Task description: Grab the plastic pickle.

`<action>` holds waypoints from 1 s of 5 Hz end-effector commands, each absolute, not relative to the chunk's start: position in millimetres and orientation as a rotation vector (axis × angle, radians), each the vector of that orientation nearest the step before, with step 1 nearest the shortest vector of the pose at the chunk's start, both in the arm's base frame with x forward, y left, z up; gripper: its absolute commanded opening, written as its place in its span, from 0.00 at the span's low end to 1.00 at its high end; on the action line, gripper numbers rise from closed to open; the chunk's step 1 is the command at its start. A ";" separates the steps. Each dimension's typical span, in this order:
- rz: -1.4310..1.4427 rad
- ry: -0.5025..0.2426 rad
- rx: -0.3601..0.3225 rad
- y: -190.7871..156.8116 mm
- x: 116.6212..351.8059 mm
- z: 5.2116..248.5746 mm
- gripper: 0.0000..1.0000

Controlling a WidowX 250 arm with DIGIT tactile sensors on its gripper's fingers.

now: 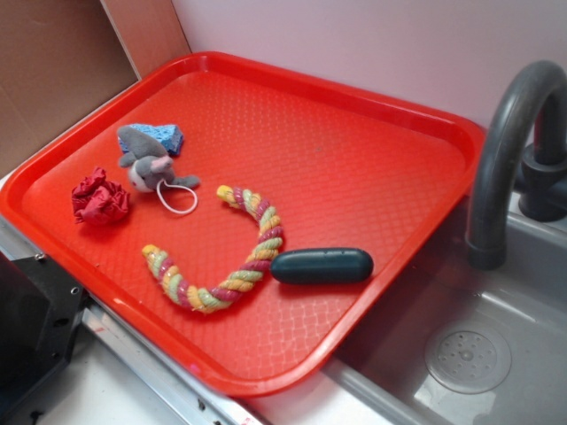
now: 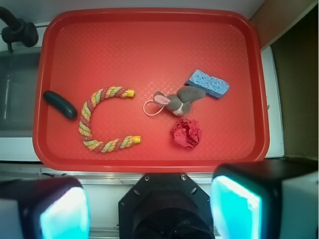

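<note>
Nearest the wrist cam, below the tray's near rim: gripper (image 2: 149, 209), pads (image 2: 234, 204) set wide apart, nothing held. Arm pose: high, looking straight down, parked off the tray; not yet over any item.

Item list, all placed rel. to the red tray (image 2: 149, 35), near to far from gripper:
- Red crumpled cloth (image 2: 186, 133): close to near rim, slightly right of centre.
- Rope toy (image 2: 102, 119): multicolour twist, C-shaped, left of centre, open side toward tray middle.
- Grey mouse toy (image 2: 177, 102) w/ white loop: mid-tray, just beyond the cloth.
- Blue sponge (image 2: 208, 83): right side, touching or just behind the mouse.
- Plastic pickle (image 2: 60, 104): TARGET. Far left edge of tray, just outside the rope's curve, near but apart from it. Long axis diagonal in wrist view.

Judgement: pickle lies forward and well left of gripper; move needs a left traverse, wrist turned so the jaws close across the short axis, clear of rope.

Beyond tray's left edge: sink (image 1: 496, 336) w/ grey faucet (image 1: 509, 133).
</note>
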State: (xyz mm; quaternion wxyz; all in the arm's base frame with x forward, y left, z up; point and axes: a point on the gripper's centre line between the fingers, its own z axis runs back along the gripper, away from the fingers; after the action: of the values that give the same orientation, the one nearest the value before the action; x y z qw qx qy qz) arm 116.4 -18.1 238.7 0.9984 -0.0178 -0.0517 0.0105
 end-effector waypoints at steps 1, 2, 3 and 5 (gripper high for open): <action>0.021 -0.103 -0.036 -18.1 116.4 238.7 1.00; -0.096 -0.196 0.022 -22.3 134.6 233.0 1.00; -0.242 -0.233 0.099 -38.9 158.6 226.6 1.00; -0.620 -0.306 0.004 -107.7 195.7 196.0 1.00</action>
State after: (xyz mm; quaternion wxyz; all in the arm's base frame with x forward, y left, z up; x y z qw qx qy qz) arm 198.9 -101.5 186.4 0.9443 0.0028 -0.1335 -0.3009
